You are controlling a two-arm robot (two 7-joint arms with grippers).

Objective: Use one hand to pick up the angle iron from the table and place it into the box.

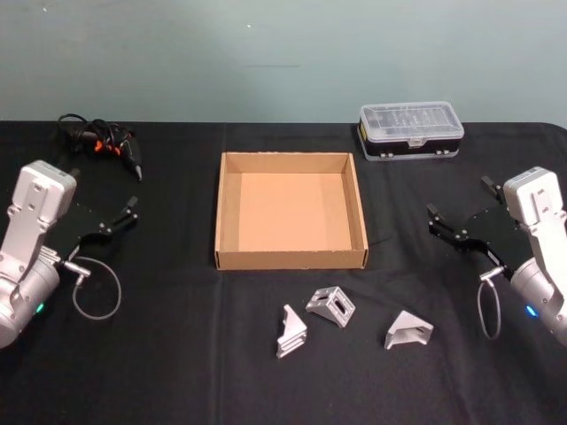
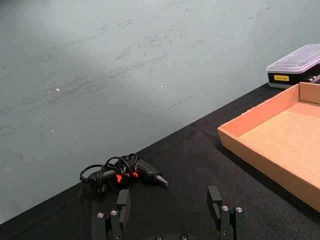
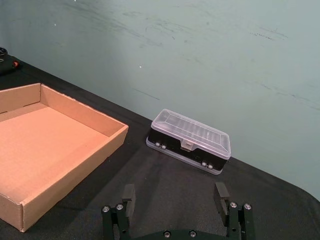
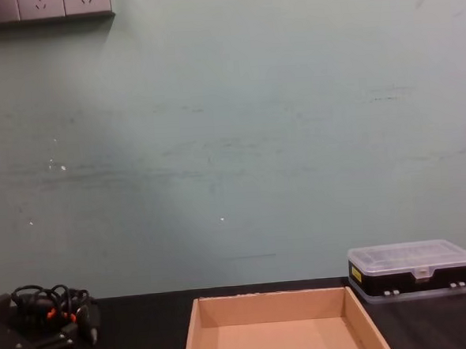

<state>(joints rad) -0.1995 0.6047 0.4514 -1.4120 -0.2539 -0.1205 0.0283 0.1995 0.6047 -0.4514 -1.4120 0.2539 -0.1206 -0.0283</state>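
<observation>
So the left gripper (image 1: 124, 215) hung over the left side of the counter (image 1: 177, 354), jaws released and spread wide, empty. Behind it, near the back edge, a tangled cable bundle (image 1: 99, 142) with orange bits lay on the counter. The cardboard box (image 1: 292, 259) sat flat in the middle of the counter, open side up and empty. In front of it, closer to the robot, were 3 metal pieces, all on the counter outside the box. The left angle iron (image 1: 291, 331) and the middle angle iron (image 1: 331, 305) were just beside each other, the middle one nearest the box's front wall. The right angle iron (image 1: 409, 329) lay a bit further off. Back right of the box, a black plastic case (image 1: 410, 129) had its clear lid shut. The right gripper (image 1: 459, 202) hung over the right side, jaws also released and wide open, well apart from the angle irons.
</observation>
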